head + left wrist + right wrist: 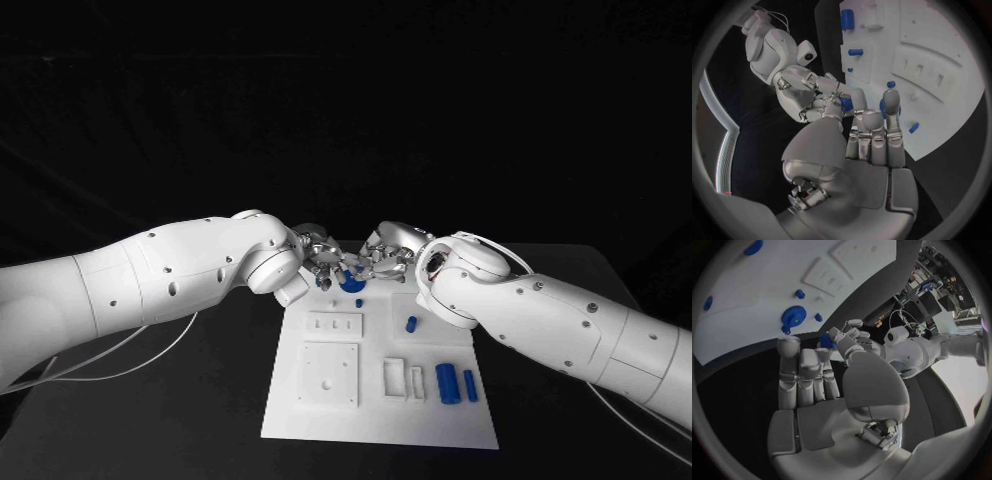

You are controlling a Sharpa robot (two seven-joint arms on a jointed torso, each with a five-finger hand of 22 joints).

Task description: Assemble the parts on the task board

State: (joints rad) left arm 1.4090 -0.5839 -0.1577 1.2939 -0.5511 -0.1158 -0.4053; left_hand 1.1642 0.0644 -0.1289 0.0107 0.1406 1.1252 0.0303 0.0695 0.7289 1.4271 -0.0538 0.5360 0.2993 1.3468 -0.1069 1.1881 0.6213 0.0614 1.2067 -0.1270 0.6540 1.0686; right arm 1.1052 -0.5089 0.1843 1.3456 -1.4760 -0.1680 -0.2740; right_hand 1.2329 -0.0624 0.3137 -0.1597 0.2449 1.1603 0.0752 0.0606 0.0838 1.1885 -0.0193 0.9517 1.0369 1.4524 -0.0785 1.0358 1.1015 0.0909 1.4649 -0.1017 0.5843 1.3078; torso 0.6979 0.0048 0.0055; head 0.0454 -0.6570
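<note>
the black table (173,420) carries the white task board (378,420), which runs from the middle of the head view toward six o'clock. the two white arms come in from nine and three o'clock and meet at the board's twelve o'clock end.

the left hand (320,262) and the right hand (387,256) sit close together there, fingertips almost touching. between them is a small blue part (352,283). in the left wrist view the right hand (820,102) has its fingers closed around a blue part (846,104), so the right hand is gripping it. the right wrist view shows a blue part (826,341) at the fingertips of the left hand (848,337) as well; i cannot tell whether the left hand pinches it or only touches it.

a blue gear (793,316) lies on the board near the hands. on the board's four o'clock side two blue cylinders (449,384) lie side by side, touching or nearly so, beside two narrow raised white frames (394,376). a shorter blue peg (411,323) lies at about two o'clock from the board's middle. a large raised square plate (329,373) sits at the eight o'clock side, with a smaller slotted plate (333,324) just toward twelve o'clock from it.
</note>
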